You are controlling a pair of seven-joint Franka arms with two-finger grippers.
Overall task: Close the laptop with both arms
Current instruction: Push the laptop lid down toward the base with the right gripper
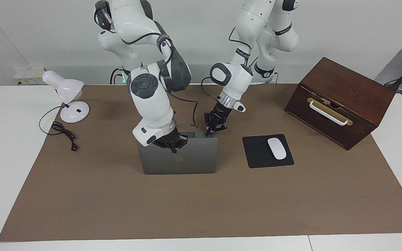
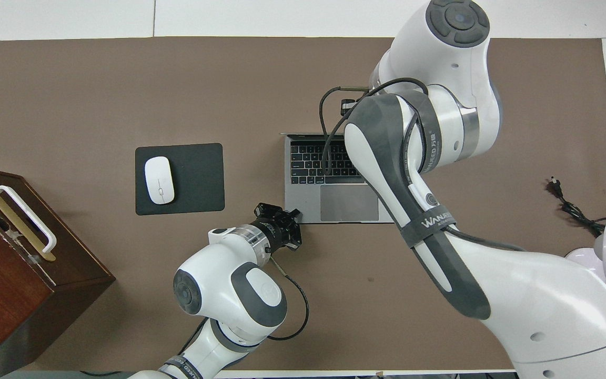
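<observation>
1. The laptop (image 1: pixel 180 160) sat near the middle of the brown mat (image 1: pixel 201 209) on the worktop (image 1: pixel 5 139), its lid about upright, not shut; the dark logo faced away from the robots.
2. In the overhead view the keyboard deck (image 2: pixel 329 195) and trackpad were partly visible, the rest hidden under the right arm.
3. The right claw (image 1: pixel 173 149) pressed on the outer face of the lid, close to its upper edge, fingertips together and holding nothing.
4. The left claw (image 1: pixel 208 132) was at the corner of the laptop's base nearest the robots, toward the left arm's end of the worktop; its fingertips met and it gripped nothing. Whether it touched the base could not be told for certain.
5. A black mouse pad (image 1: pixel 257 155) lay beside the laptop, toward the left arm's end, with a white mouse (image 1: pixel 277 148) on it.
6. A dark wooden box (image 1: pixel 340 101) with a white handle stood tilted farther toward that same end.
7. A white desk lamp (image 1: pixel 66 94) stood at the right arm's end, near the robots, its black cord (image 1: pixel 63 134) coiled on the mat's edge.
</observation>
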